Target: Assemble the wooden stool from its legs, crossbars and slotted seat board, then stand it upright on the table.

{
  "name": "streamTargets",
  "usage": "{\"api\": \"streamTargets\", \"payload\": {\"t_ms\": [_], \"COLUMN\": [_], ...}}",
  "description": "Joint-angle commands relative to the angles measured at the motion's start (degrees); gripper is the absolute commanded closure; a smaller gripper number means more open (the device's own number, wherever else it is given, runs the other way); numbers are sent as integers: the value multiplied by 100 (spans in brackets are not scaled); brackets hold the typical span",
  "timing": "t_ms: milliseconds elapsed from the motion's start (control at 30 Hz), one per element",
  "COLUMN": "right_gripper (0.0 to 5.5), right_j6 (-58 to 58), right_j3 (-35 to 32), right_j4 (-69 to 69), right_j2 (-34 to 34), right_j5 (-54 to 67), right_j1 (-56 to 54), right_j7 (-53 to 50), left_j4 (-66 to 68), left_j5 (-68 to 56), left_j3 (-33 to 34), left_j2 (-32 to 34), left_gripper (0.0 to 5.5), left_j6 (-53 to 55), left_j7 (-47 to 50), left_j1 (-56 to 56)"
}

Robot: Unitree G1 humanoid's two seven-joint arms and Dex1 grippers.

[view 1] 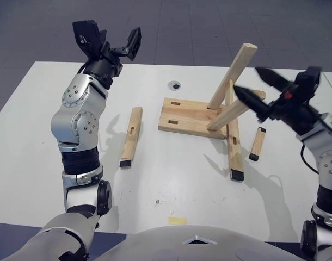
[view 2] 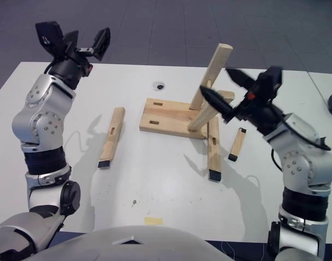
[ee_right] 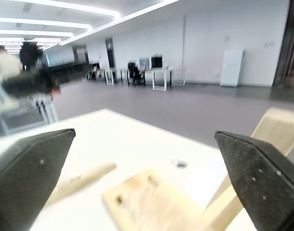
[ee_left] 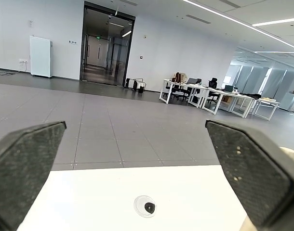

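Stool is about half built, I'd say, the rest of the build is left. Head camera: the seat board (view 1: 182, 117) lies flat mid-table with a tilted leg (view 1: 234, 73) poking up at its right end. More sticks (view 1: 235, 149) lean or lie there, they look joined. A loose leg (view 1: 131, 136) lies to its left, a short crossbar (view 1: 257, 143) to its right. Up high, the left gripper (view 1: 109, 39) is wide open and empty. The right gripper (view 1: 251, 81) hovers by the tilted leg, spread, holding nothing. Left wrist cam: fingers (ee_left: 26, 168) far apart over the table (ee_left: 103, 202). Right wrist cam: same gape, seat board ahead.
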Motion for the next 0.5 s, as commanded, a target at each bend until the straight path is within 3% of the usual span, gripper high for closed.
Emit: {"api": "streamTargets", "payload": {"t_ms": [33,133,333,500], "right_gripper": [11,11,11,11], "right_j6": [-1105,-1984,-2867,-2409], "right_j3": [463,304,94,381], "right_j4": [804,1286,1045,360], "right_j2": [-421,-34,545,907], "right_j5": [-2036,-2651,-2556,-1939], "right_j1": [-19,-505,-978,-1083], "right_j7": [-611,-1244,-1563,-1446], "left_j4": [47,37,91,41], "left_j5": [48,51,88,127], "left_j3": [-24,-62,-142,-181], "left_j2": [47,18,-12,-28], "left_gripper": [10,10,10,10], "left_j6": [74,84,53,61], "left_j7": [-45,-41,-73,-90], "left_j1": [-2,23,-1,105]}}
